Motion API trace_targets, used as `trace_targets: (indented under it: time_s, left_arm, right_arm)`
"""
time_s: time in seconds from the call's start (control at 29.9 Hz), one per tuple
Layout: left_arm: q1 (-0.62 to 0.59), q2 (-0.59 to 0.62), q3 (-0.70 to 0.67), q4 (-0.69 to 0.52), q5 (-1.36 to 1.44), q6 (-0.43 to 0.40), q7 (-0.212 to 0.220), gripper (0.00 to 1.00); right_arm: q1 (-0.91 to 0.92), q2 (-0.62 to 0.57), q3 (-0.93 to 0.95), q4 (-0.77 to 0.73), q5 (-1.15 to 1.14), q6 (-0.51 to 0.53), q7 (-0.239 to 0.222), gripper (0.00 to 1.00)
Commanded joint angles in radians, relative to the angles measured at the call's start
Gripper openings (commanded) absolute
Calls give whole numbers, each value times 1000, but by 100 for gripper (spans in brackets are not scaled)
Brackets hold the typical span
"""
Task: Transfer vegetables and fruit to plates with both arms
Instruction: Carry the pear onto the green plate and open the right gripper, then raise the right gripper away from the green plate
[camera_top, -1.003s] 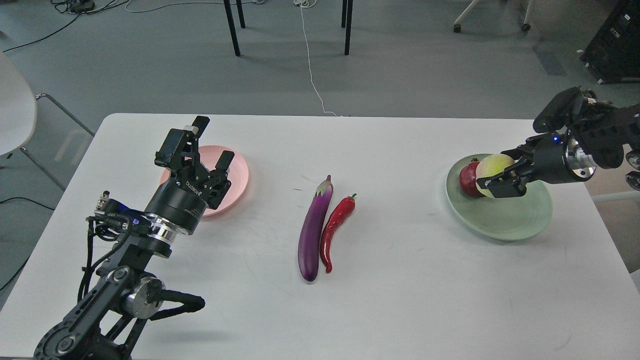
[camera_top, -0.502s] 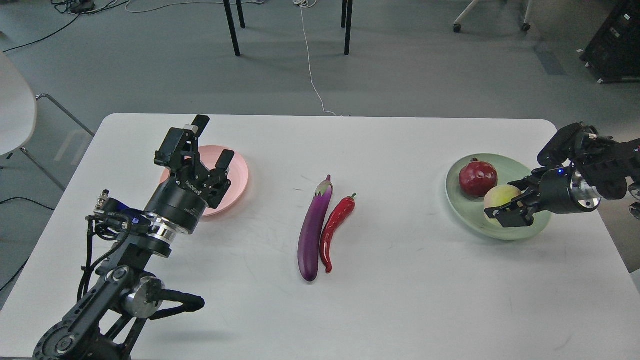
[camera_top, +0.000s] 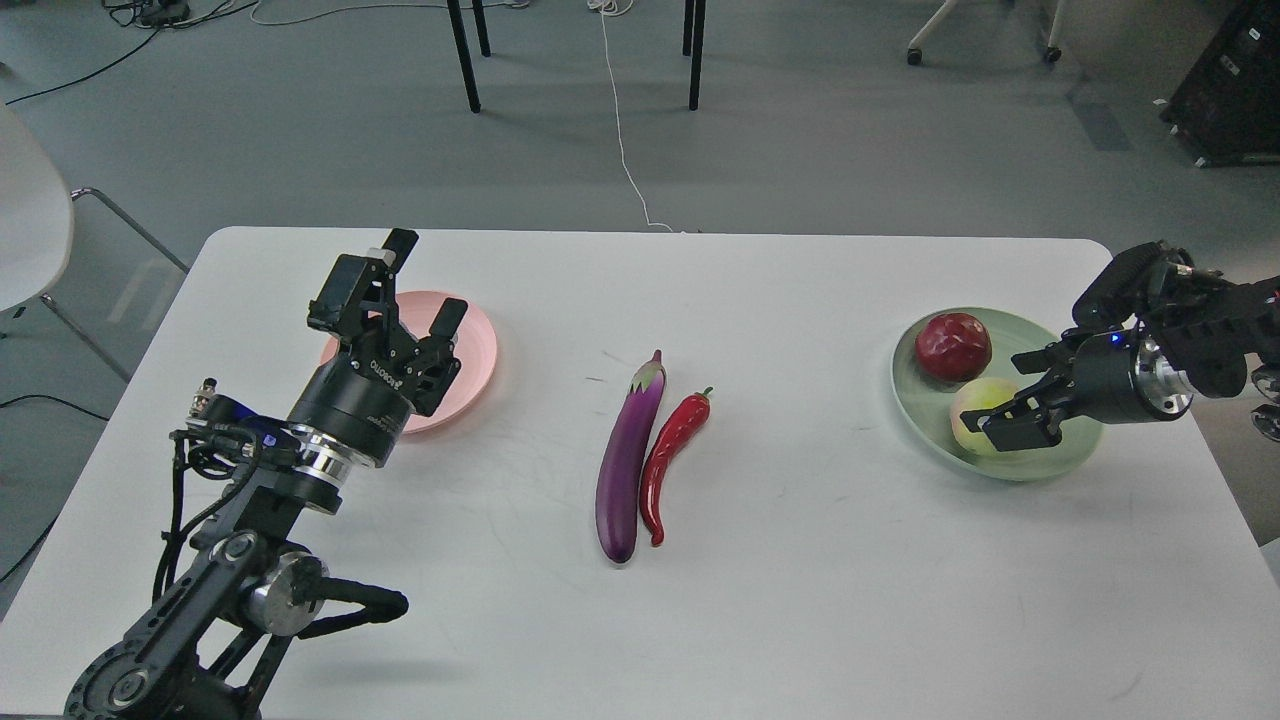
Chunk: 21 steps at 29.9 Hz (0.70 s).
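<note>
The purple eggplant (camera_top: 625, 470) and the red chili pepper (camera_top: 668, 462) lie side by side, touching, at the table's middle. The pomegranate (camera_top: 953, 347) and the yellow-green fruit (camera_top: 972, 412) both lie on the pale green plate (camera_top: 1000, 470) at the right. My right gripper (camera_top: 1022, 395) is open, its jaws spread at the near-right side of the yellow-green fruit, low over the plate. My left gripper (camera_top: 427, 282) is open and empty, raised over the empty salmon pink plate (camera_top: 478, 345) at the left.
The white table (camera_top: 800, 600) has rounded corners; its right edge runs close to the green plate. Beyond the far edge are grey floor, chair legs (camera_top: 465, 60) and a white cable (camera_top: 625, 150). A white chair (camera_top: 30, 220) stands at the left.
My right gripper has lowered the yellow-green fruit onto the green plate beside the pomegranate and opened its jaws. The pomegranate has turned a little. The left arm has barely moved.
</note>
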<state>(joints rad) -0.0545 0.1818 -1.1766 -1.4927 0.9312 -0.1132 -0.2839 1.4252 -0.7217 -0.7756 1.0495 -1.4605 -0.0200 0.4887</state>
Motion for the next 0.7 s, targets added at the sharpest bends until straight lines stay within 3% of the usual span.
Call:
trace_targets:
  time_s: [0.0,0.17,0.5,0.67]
  left_arm:
    - [-1,1,0,-1,0,1,0,99]
    - [-4,7,-2,-1,1,1,0,99]
    - [-7,36,0,-18,11,1,-3,99]
    - [-5,59,2,-44,26,-2,-3,99]
  right_arm:
    - [1,-5,48,1,6,0,0,98]
    - [-12,-15,258,7,130,2,0,98]
    - [-308,31,709,1,937,32,0,98]
    - [-460,96,884,-8,1303,118,0,98]
